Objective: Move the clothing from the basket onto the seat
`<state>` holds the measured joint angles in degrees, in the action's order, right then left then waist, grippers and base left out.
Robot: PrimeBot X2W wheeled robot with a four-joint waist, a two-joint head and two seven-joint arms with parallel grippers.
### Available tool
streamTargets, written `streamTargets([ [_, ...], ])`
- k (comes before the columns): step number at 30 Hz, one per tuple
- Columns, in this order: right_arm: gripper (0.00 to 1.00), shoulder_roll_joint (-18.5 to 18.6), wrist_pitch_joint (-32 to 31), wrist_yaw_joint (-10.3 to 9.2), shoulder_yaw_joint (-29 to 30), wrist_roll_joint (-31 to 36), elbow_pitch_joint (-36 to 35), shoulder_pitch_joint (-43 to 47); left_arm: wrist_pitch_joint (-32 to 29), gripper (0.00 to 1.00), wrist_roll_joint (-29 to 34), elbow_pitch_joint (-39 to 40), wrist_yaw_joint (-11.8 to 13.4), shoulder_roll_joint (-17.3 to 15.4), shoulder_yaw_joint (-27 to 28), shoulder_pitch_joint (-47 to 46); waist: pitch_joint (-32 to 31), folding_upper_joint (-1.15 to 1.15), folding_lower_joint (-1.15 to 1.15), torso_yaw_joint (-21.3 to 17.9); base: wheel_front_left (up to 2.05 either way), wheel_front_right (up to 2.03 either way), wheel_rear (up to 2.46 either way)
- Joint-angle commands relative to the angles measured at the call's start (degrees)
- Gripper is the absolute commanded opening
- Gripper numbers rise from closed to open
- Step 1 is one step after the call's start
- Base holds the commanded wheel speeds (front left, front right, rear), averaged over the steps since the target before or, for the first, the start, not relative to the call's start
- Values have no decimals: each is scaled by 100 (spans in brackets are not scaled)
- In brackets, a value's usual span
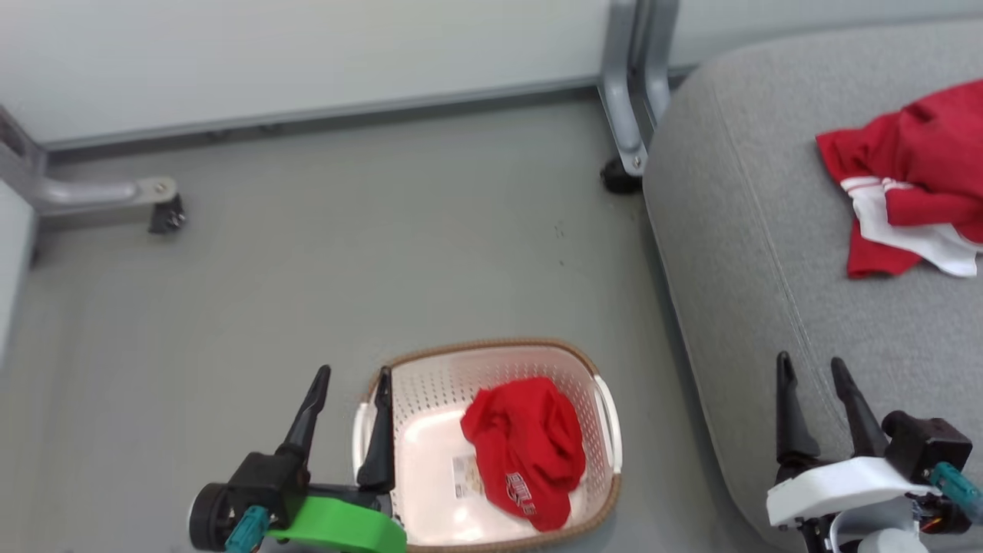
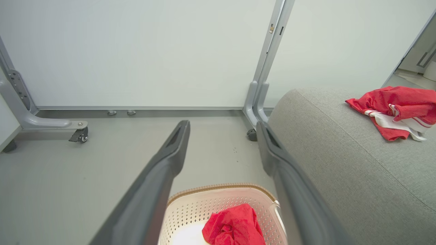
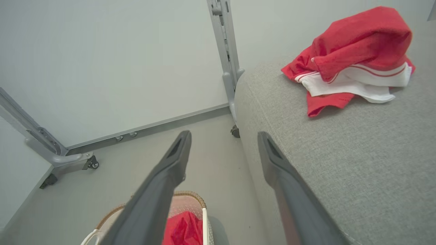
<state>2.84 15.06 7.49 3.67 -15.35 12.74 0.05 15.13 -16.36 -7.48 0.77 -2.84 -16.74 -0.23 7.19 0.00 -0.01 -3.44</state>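
1. The left gripper [image 1: 354,376] hangs over the grey floor [image 1: 345,253], its jaws spread wide with nothing between them.
2. Just right of those jaws stands the basket [image 1: 499,361]. It is oval, cream-white perforated plastic with a brown woven-look rim, white side handles and a paper label on its base.
3. A crumpled garment [image 1: 526,445] lies inside the basket toward its right side. It is bright red soft fabric, bunched into folds, with small white lettering on the lower fold.
4. The seat [image 1: 737,253] is light grey upholstery with a rounded corner and a stitched seam, and it spreads beneath and beyond the right jaws.
5. The right gripper [image 1: 809,361] is above the seat's near edge, its jaws apart and empty.
6. Beyond and to the right of those jaws, well apart from them, a second garment [image 1: 914,169] lies heaped on the seat. It is red with white striped trim and a white panel.
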Motion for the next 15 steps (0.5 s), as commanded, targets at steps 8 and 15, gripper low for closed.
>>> streamTargets([
  [8,100,16,17,0,-698,-34,-625,554,3,100,96,423,209,-11,530,755,-1277,0,1,792,0,0,0],
  [15,100,15,17,0,-933,94,-904,830,3,100,296,712,174,-11,661,1133,-1561,0,1,792,0,0,0],
])
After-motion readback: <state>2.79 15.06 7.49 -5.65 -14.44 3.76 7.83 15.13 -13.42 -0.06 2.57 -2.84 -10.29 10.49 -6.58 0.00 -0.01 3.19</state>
